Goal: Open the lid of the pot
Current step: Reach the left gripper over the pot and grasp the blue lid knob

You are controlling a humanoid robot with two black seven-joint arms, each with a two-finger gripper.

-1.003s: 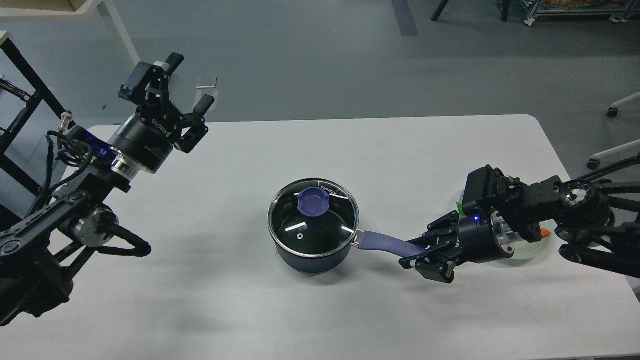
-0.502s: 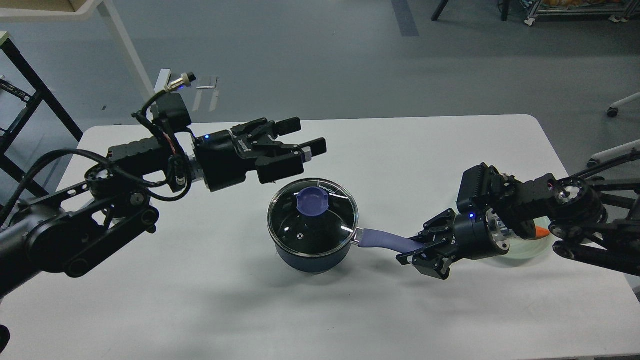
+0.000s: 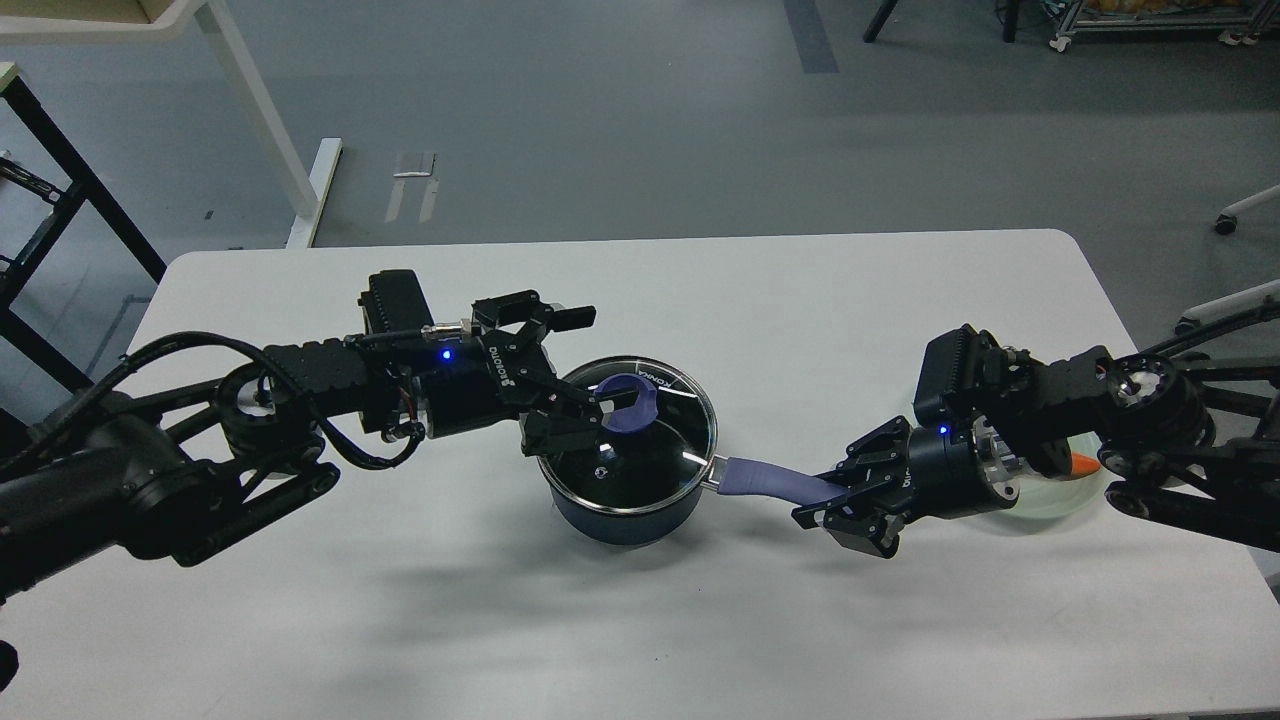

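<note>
A white surface [image 3: 640,620] stands on a grey floor and carries a dark pot [image 3: 622,510] near its middle. The glass lid [image 3: 640,450] sits on the pot, its blue knob [image 3: 628,398] toward the far rim. The left claw [image 3: 590,365] reaches in from the left with jaws spread, one finger past the knob on the far side and one on the near side, not closed on it. The right claw [image 3: 826,503] is clamped on the pot's blue handle [image 3: 765,484]. A pale bowl [image 3: 1060,495] lies behind the right arm.
</note>
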